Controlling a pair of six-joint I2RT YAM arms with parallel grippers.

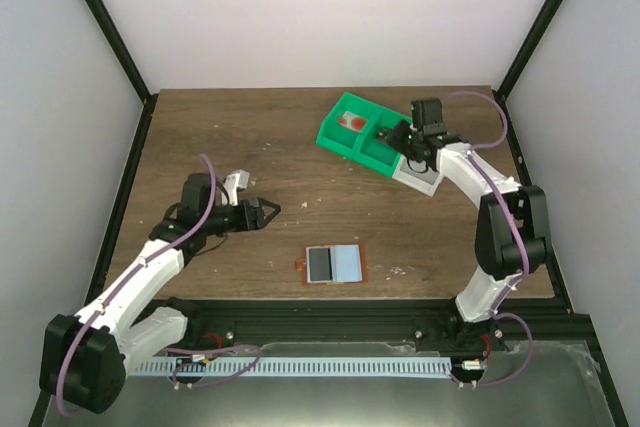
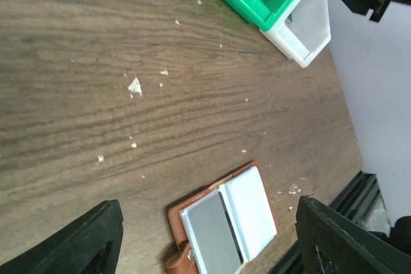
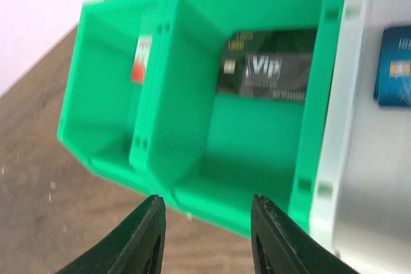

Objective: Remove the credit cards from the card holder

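Showing only partly, blue card (image 3: pixel 393 65) is cut off.

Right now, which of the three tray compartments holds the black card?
The middle green compartment; the outer green compartment holds a red-and-white card, the white compartment a blue card.

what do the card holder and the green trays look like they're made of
The card holder looks like leather or an imitation: matte reddish-brown rim with a soft folded tab. Its pale inner panels look smooth, perhaps plastic. The green trays look like hard moulded plastic: uniform colour, slight sheen, crisp straight walls.
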